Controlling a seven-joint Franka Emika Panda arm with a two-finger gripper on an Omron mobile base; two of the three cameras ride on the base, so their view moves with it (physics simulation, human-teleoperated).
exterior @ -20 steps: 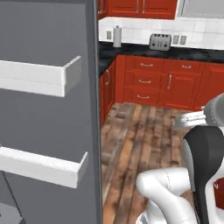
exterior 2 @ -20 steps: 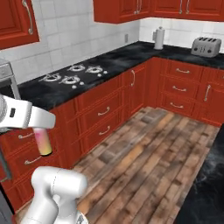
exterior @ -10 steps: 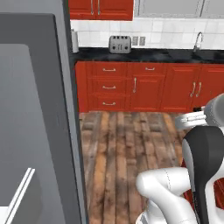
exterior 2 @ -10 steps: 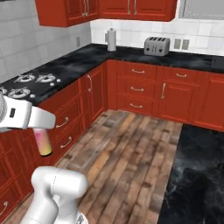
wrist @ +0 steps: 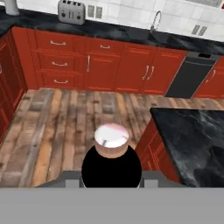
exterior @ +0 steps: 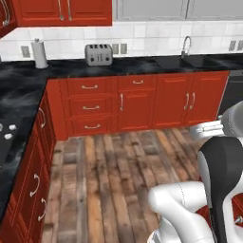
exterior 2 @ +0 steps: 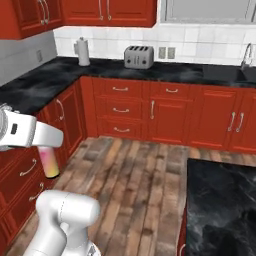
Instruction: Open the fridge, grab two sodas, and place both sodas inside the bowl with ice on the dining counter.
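A soda can [wrist: 112, 141] is being held tight in the gripper [wrist: 112, 175], pale end sticking out past it, over the wood floor [wrist: 65, 118], black tabletop [wrist: 192, 140] off to the side.

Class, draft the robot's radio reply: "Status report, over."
Gripper shut on soda can. Dining counter close on the right. Wooden floor between, nothing on it.
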